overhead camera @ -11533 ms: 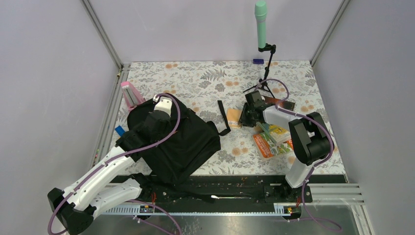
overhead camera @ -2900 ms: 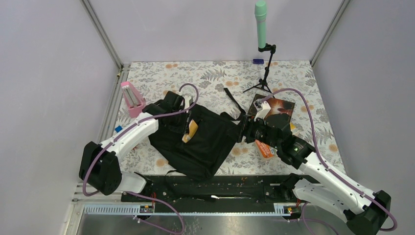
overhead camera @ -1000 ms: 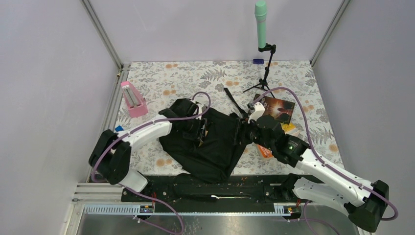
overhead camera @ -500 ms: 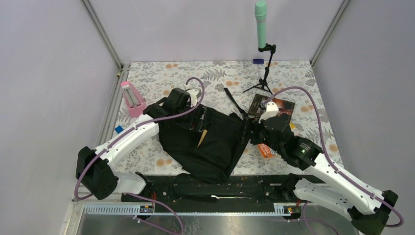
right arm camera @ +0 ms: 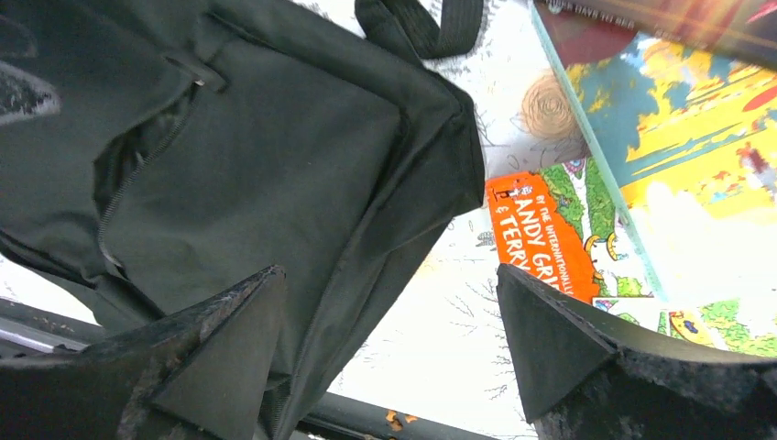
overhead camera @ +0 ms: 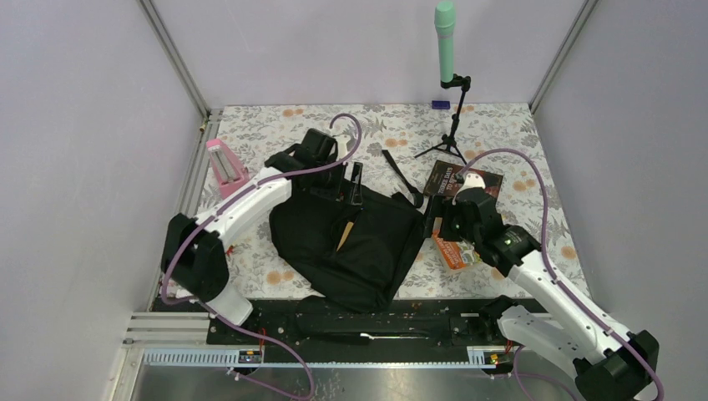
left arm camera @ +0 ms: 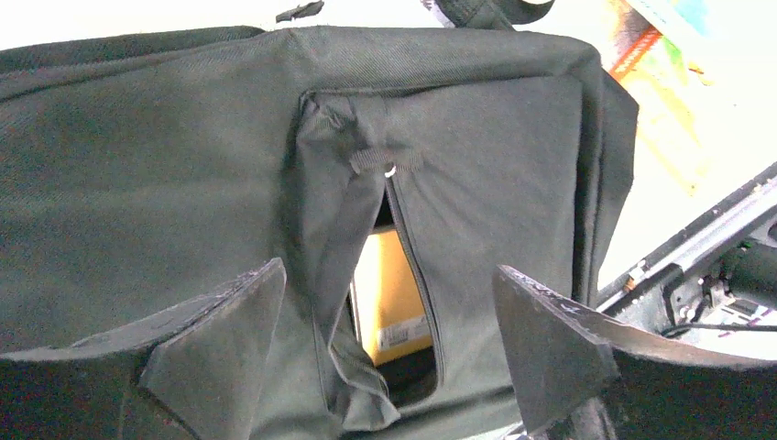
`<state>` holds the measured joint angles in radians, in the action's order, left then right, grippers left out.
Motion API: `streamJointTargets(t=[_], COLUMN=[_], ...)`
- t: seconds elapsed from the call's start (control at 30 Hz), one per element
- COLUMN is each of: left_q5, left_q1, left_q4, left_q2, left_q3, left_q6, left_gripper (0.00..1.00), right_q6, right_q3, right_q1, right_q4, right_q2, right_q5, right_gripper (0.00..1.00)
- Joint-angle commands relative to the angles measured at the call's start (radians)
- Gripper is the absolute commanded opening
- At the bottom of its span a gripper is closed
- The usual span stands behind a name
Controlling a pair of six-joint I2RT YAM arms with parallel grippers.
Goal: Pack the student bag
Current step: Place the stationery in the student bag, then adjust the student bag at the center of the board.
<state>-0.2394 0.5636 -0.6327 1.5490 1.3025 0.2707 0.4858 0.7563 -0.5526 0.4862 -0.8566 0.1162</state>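
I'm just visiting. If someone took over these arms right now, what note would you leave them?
Left pincer: open, empty, above the front pocket of the student bag.
Right pincer: open, empty, at the bag's right edge.
Done: a yellow item sits in the unzipped pocket.
Left: the books lie on the table right of the bag, likely to be packed next.

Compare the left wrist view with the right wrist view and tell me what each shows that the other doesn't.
Left wrist only: a yellow item sitting inside the unzipped pocket of the student bag. Right wrist only: readable lettering on the orange book, and a dark book at the top edge. Both: the black bag, with the left tool and right tool each open.
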Motion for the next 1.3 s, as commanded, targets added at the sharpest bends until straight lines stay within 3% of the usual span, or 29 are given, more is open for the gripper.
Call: streamJointTargets(t=[0.0, 0.17, 0.43, 1.0, 1.13, 1.27], left_q5=[-0.023, -0.041, -0.114, -0.159, -0.168, -0.164], left_q1=[-0.001, -0.001, -0.011, -0.033, -0.033, -0.033], left_q4=[0.035, 0.05, 0.112, 0.183, 0.191, 0.189], left_q2=[0.101, 0.215, 0.298, 0.346, 0.374, 0.384], left_q3=[0.09, 0.135, 0.142, 0.129, 0.137, 0.139], left_q6=[0.013, 0.019, 0.038, 0.102, 0.117, 0.119], left_gripper=[0.84, 0.78, 0.59, 0.33, 0.21, 0.02], right_q6=[0.006, 0.039, 0.062, 0.064, 0.111, 0.154], right_q3=[-0.076, -0.167, -0.231, -0.223, -0.258, -0.271], right_q1=[0.017, 0.018, 0.017, 0.017, 0.016, -0.011], right_q4=[-0.109, -0.168, -0.164, -0.201, -0.297, -0.416], right_q2=[-0.02, 0.032, 0.116, 0.008, -0.045, -0.149], right_q5=[-0.064, -0.092, -0.113, -0.165, -0.218, -0.257], right_gripper=[0.9, 0.89, 0.87, 0.79, 0.78, 0.76])
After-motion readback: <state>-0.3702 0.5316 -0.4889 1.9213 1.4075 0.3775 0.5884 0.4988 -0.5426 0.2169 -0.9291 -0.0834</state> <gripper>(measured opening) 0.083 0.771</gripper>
